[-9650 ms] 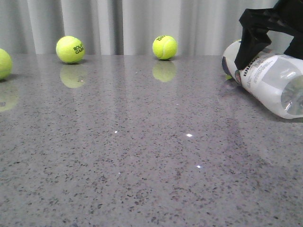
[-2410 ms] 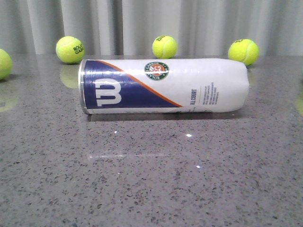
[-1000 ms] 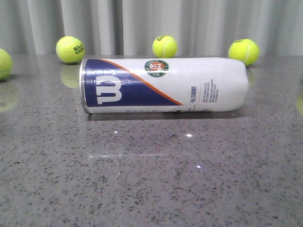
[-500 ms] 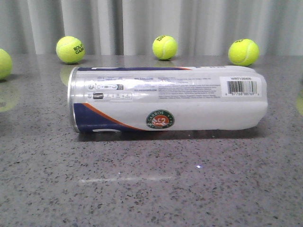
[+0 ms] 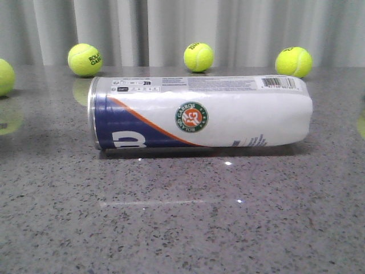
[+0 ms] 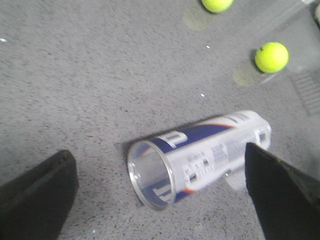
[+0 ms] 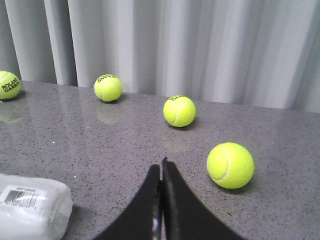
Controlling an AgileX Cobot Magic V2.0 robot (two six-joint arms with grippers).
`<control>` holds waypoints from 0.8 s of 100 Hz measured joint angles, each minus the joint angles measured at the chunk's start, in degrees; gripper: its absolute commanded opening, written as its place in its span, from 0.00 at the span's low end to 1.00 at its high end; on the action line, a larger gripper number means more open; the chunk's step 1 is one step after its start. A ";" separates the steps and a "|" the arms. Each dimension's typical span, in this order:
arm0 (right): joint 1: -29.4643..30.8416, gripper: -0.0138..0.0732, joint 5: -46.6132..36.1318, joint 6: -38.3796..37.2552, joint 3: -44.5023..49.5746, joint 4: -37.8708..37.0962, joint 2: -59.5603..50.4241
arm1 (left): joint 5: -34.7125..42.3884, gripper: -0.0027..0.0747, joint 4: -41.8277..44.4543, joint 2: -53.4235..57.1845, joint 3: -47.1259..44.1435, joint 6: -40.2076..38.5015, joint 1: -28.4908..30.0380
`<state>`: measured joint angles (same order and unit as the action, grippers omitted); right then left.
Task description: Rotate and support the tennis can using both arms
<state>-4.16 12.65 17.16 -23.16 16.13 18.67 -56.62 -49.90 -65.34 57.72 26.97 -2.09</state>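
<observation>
The tennis can [image 5: 199, 113] lies on its side across the middle of the grey table, silver rim to the left, round emblem facing the camera, barcode on top at the right end. In the left wrist view the tennis can [image 6: 200, 155] lies empty with its open mouth toward the camera, between the wide-apart black fingers [image 6: 35, 192] of my open left gripper [image 6: 160, 195], which hovers above it without touching. My right gripper [image 7: 161, 170] is shut and empty; the can's closed end [image 7: 32, 205] lies beside it, apart. Neither gripper shows in the front view.
Three tennis balls [image 5: 84, 59] [image 5: 198, 57] [image 5: 293, 62] sit along the table's back edge before a grey curtain; another ball [image 5: 4, 76] is at the far left. A ball [image 7: 230, 165] lies close beside the right gripper.
The can has rolled on the table: half a second ago the emblem was low and the barcode faced the camera; now the emblem is mid-height and the barcode is on top.
</observation>
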 measured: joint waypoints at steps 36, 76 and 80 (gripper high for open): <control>0.00 0.08 0.00 0.00 0.00 0.00 0.00 | -1.48 0.86 -7.36 -8.62 0.00 5.62 0.00; 0.00 0.08 0.00 0.00 0.00 0.00 0.00 | -3.93 0.86 -13.36 -19.78 0.13 10.01 -3.45; 0.00 0.08 0.00 0.00 0.00 0.00 0.00 | -3.93 0.86 -13.52 -20.90 0.13 9.99 -4.63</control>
<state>-4.16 12.65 17.16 -23.16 16.13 18.67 -60.55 -63.42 -86.25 57.85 36.96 -6.72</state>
